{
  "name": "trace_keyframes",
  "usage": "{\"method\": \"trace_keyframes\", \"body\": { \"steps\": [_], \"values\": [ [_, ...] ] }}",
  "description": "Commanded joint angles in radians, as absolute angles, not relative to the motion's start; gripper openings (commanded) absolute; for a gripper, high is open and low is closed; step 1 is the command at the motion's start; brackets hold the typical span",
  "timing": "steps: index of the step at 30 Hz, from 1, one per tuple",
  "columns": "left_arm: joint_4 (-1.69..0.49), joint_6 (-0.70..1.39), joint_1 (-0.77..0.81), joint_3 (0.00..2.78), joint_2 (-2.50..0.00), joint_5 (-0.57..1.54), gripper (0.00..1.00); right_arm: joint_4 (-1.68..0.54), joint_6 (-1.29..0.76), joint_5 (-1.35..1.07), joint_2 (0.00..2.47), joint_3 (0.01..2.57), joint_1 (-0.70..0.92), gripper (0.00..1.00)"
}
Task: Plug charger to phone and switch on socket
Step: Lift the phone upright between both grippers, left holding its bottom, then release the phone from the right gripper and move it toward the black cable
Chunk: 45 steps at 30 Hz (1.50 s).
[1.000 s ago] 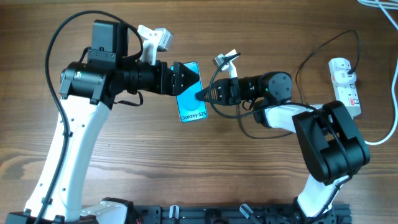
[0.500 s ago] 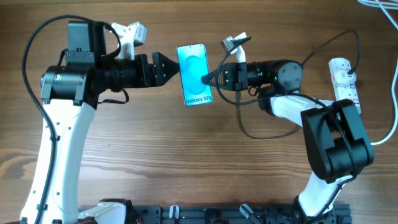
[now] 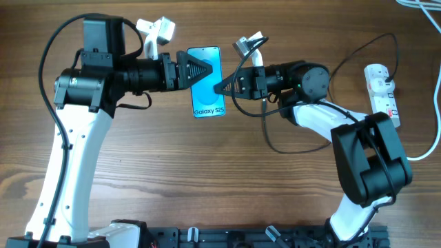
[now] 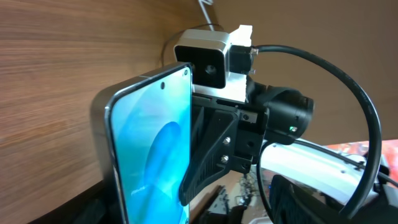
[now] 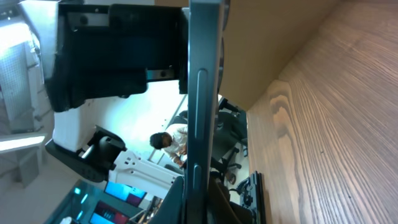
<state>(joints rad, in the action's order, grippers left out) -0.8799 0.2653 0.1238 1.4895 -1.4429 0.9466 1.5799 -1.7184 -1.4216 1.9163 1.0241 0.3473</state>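
The phone (image 3: 209, 93), cyan screen up with "Galaxy S25" at its near end, is held off the table. My right gripper (image 3: 220, 88) is shut on its right edge; in the right wrist view the phone (image 5: 202, 93) stands edge-on between the fingers (image 5: 189, 202). My left gripper (image 3: 204, 71) reaches over the phone's far left part with its jaws spread, the phone (image 4: 149, 155) standing between them. The charger's thin black cable (image 3: 272, 143) loops under the right arm toward the socket (image 3: 383, 95) at the right edge. Its plug tip is hidden.
A white adapter (image 3: 377, 71) sits in the socket's far end, and the thick white cord (image 3: 426, 153) runs off to the right. The right arm's black base (image 3: 368, 162) fills the near right, the left arm's white link (image 3: 72, 172) the near left.
The right gripper carried the phone a little left. The left gripper, drawn back half a second ago, has moved right over the phone's left edge, its jaws narrowing.
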Motion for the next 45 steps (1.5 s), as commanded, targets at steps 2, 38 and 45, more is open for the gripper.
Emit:
{"method": "trace_keyframes", "body": {
  "steps": [2, 38, 45],
  "values": [
    [-0.833, 0.3, 0.142, 1.492, -1.449, 1.156, 0.75, 1.655, -1.758, -1.408, 1.834, 1.077, 0.362, 0.04],
    [-0.881, 0.322, 0.142, 1.492, -1.449, 0.834, 0.04, 1.486, -1.606, -1.504, 1.787, 1.081, 0.365, 0.12],
    [-1.059, 0.323, 0.142, 1.492, -1.45, 0.369, 0.04, 0.874, -1.063, -1.55, 1.789, 1.078, 0.36, 0.53]
  ]
}}
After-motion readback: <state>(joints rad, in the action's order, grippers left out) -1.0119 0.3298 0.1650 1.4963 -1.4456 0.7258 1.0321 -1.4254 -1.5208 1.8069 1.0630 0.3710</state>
